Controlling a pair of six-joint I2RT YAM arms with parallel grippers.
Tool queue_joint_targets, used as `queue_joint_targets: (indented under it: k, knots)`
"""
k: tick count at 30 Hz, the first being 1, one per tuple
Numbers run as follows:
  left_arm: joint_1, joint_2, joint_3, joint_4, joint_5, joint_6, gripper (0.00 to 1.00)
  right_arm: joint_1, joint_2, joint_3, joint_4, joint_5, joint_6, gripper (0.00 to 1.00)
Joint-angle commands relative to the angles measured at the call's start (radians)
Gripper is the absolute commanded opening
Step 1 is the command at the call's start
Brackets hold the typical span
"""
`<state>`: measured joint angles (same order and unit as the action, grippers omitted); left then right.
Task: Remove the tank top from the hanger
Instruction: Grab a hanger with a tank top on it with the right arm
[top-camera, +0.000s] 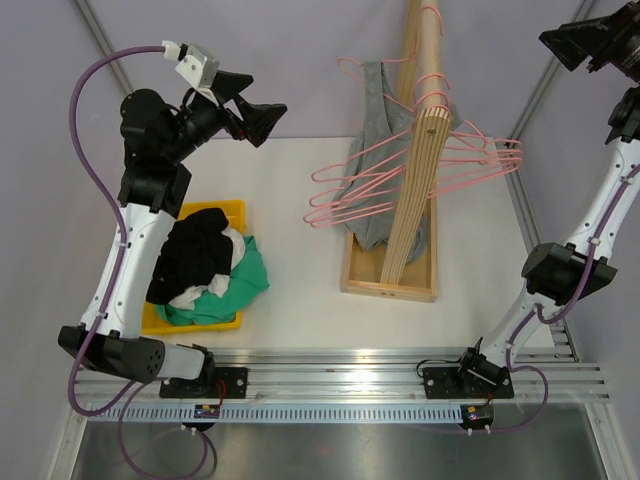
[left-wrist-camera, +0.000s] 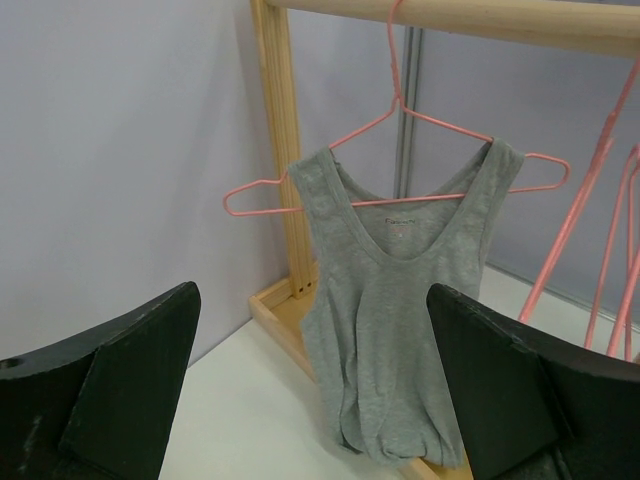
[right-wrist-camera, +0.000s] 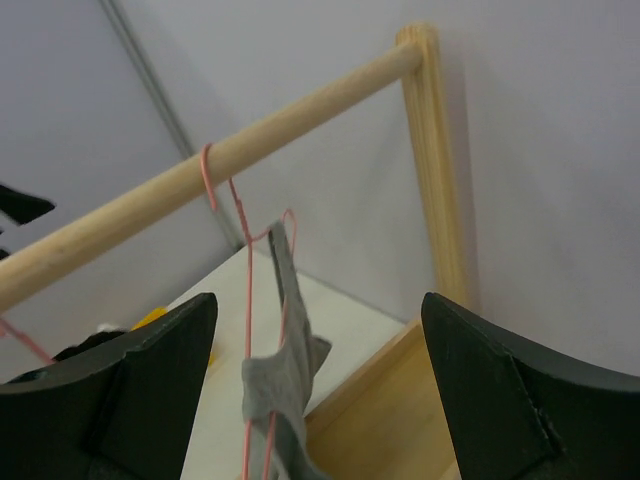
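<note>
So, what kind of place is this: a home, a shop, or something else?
Most likely a robotics lab test cell. Two robot arms are bolted to a metal rail at the table edge, plain panels surround it, and a small wooden rack carries a grey tank top on a pink hanger.

Grey tank top (left-wrist-camera: 395, 300) hanging limp, both straps on pink hanger (left-wrist-camera: 400, 120)

Top: overhead, down on whole table (top-camera: 300, 300). Left wrist: facing tank top (left-wrist-camera: 390, 300) front-on. Right wrist: edge-on, maybe nearer. Shared: rack (top-camera: 410, 195).
</note>
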<state>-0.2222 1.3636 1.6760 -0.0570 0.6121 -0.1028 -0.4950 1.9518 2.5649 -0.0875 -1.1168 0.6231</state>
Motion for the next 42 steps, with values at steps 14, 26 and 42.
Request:
queue_joint_targets:
  k: [14,26,42]
  knots:
    - [-0.016,0.032,-0.010,0.154,0.090,-0.098,0.99,0.027,-0.019,-0.284,0.810,-0.434,0.689,0.77]
    - [-0.051,-0.015,-0.018,0.089,-0.067,-0.006,0.99,0.184,-0.110,-0.087,-0.553,-0.104,-0.394,0.77]
    - [-0.063,-0.047,-0.010,0.072,-0.078,0.023,0.99,0.354,-0.047,-0.048,-0.911,0.262,-0.752,0.76]
